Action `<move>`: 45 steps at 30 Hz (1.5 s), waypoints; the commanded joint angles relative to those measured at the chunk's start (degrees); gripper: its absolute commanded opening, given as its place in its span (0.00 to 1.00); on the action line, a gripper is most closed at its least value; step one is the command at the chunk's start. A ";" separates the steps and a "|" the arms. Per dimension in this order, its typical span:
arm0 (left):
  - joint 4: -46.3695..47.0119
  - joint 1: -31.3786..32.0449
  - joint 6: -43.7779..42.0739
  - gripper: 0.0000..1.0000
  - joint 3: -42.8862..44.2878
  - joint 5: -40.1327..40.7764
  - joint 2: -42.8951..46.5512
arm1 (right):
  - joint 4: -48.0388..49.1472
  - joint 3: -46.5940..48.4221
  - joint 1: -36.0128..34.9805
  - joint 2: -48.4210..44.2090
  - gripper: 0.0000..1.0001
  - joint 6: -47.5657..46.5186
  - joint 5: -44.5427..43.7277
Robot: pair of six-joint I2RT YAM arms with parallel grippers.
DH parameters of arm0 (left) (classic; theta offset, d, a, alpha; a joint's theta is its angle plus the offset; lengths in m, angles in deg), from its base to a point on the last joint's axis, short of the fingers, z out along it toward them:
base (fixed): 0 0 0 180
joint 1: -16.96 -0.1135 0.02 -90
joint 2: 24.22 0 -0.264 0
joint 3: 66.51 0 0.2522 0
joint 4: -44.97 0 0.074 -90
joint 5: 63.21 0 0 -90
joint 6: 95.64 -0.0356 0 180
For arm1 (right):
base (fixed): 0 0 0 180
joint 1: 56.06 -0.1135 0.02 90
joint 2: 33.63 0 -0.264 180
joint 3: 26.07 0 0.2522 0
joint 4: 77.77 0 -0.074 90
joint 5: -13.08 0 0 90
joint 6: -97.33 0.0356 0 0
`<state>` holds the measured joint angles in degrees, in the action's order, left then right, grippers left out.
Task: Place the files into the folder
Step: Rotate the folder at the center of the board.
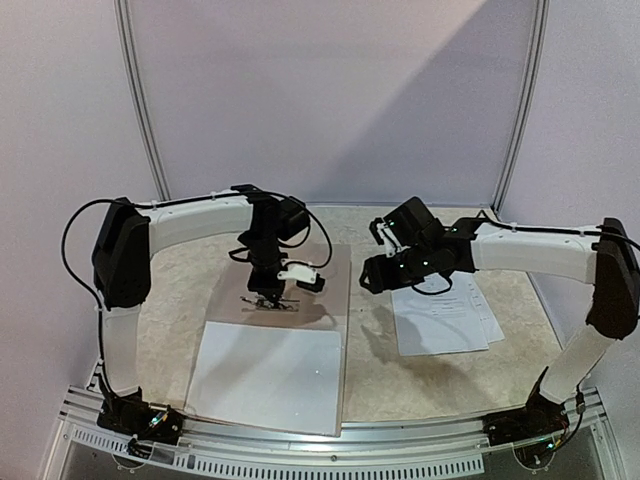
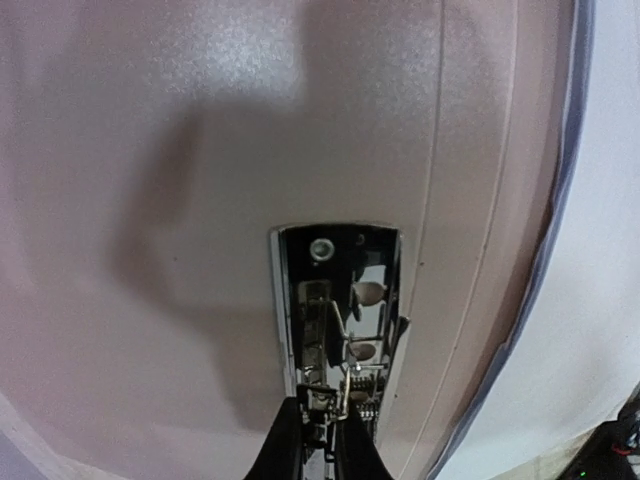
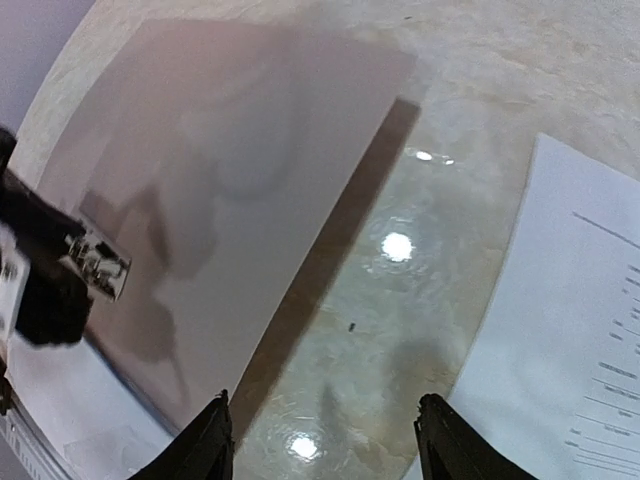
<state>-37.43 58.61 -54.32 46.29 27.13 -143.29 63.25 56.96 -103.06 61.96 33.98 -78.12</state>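
The brown-tan folder point(image 1: 335, 265) lies flat mid-table, its metal clip point(image 1: 270, 300) near the middle. A white sheet point(image 1: 270, 375) covers its near half. My left gripper point(image 1: 268, 297) points straight down at the clip. In the left wrist view the fingers point(image 2: 322, 425) are closed tight on the lever of the clip point(image 2: 335, 320), over the folder's card point(image 2: 200, 150). The files point(image 1: 440, 315), printed white sheets, lie stacked to the right of the folder. My right gripper point(image 1: 372, 272) hovers open and empty over bare table point(image 3: 325, 450), between the folder point(image 3: 250, 150) and the files point(image 3: 570, 330).
The table is a beige marbled surface point(image 1: 400, 375) with a metal rail along the near edge point(image 1: 330, 435). Grey walls and two poles stand behind. The left gripper shows as a dark shape in the right wrist view point(image 3: 40, 290).
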 commanded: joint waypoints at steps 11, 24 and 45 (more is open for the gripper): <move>-5.89 9.84 -30.42 0.01 12.21 7.52 -4.83 | -7.64 -3.40 2.70 -7.80 0.64 7.60 -5.50; 2.97 13.74 -50.05 0.12 -2.75 17.88 0.70 | -6.27 -10.95 9.31 -16.88 0.72 12.33 3.74; 9.90 17.33 -54.85 0.15 -12.96 18.21 2.43 | -11.89 -16.02 17.13 -12.70 0.76 14.11 -0.96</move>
<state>-27.25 75.46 -107.39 34.91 44.31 -140.69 59.14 40.29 -88.83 51.23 49.46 -71.23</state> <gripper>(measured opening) 0.153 0.754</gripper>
